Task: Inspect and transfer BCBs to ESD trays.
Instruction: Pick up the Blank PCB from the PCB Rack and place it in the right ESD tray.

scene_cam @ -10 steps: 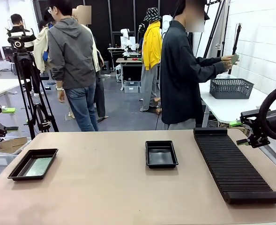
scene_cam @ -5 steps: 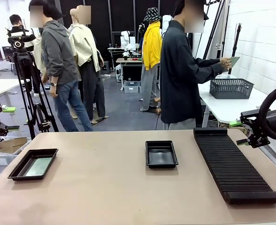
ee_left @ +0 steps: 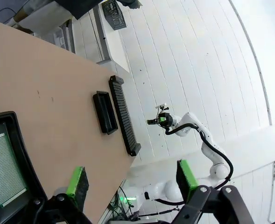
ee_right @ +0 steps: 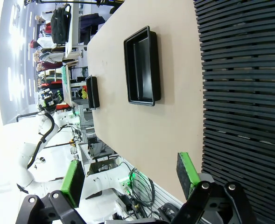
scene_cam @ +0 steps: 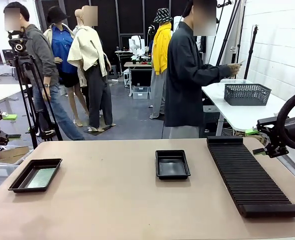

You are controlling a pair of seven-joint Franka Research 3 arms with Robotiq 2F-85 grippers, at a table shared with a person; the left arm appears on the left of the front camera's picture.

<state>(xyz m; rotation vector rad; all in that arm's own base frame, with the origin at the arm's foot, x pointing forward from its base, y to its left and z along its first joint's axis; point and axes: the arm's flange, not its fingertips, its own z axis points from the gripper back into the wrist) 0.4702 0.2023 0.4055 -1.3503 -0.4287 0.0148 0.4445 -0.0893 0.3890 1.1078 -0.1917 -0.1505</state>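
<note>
**Item 1. My left gripper**: the jaws stood wide apart. The green pads were bare and nothing was between them. It hung above one end of the table.

**Item 2. First ESD tray**: it lay flat on the table, just below my left gripper, on the side of its left-hand finger.

**Item 3. One BCB**: it lay flat inside the first ESD tray with its green dotted face up.

**Item 4. My right gripper**: the jaws were spread wide and held nothing. It hung in the air beside the rack, touching nothing.

**Item 5. Slotted rack**: long, black and ribbed, it lay on the table directly ahead of my right gripper's right-hand finger.

**Item 6. Second ESD tray**: it sat just past the rack from my right gripper, with its black floor showing. From my left gripper it lay far ahead, between the first ESD tray and the rack and well apart from the first.

**Item 7. Person**: they stood at the far side of the table, well beyond both grippers, turned toward a side table. One hand was raised above a grey mesh basket. I could not tell whether that hand held a board.
</note>
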